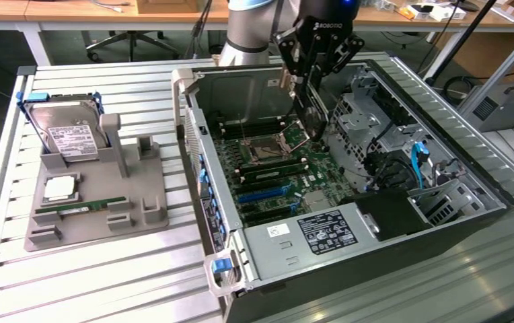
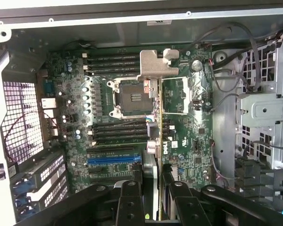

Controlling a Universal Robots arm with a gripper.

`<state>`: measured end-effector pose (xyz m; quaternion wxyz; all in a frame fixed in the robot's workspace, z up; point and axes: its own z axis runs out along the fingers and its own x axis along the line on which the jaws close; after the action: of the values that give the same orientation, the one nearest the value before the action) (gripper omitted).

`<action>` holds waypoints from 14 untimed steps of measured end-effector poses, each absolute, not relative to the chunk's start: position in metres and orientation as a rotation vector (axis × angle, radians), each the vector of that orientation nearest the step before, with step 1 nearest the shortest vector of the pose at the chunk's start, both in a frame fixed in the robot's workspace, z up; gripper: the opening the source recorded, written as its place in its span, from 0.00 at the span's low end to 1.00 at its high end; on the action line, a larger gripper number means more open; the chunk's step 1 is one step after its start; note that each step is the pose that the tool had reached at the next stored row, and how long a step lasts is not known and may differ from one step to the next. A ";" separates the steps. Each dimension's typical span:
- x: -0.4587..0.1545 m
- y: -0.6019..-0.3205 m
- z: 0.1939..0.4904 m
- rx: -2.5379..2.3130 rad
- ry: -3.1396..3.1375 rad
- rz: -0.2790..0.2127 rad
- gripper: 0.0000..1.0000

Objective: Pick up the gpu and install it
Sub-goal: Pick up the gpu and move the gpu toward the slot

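Observation:
The gpu (image 1: 313, 111), a thin dark card, hangs edge-down above the motherboard (image 1: 275, 171) inside the open computer case (image 1: 194, 121). My gripper (image 1: 305, 82) is shut on its upper edge. In the wrist view the gpu (image 2: 159, 122) appears edge-on as a thin line, its silver bracket (image 2: 158, 63) at the far end, and it runs out from between my black fingers (image 2: 129, 200). The card is over the CPU socket (image 2: 132, 96) area, clear of the board. A blue expansion slot (image 2: 113, 159) lies to one side of it.
A grey parts holder (image 1: 140, 202) at the exterior view's left carries a hard drive (image 1: 70, 138), a processor (image 1: 60, 188) and a green RAM stick (image 1: 82, 207). Inside the case are drive cages with cables (image 1: 391, 155) and a power supply (image 1: 324, 229). The case walls stand close around.

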<state>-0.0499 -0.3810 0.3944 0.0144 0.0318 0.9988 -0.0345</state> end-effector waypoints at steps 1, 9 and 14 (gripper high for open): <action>-0.049 -0.381 0.394 0.099 3.109 -0.108 0.27; -0.043 -0.383 0.392 0.099 3.109 -0.109 0.27; -0.038 -0.384 0.391 0.099 3.110 -0.109 0.27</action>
<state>-0.0384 -0.3837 0.3906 0.0143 0.0318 0.9988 -0.0351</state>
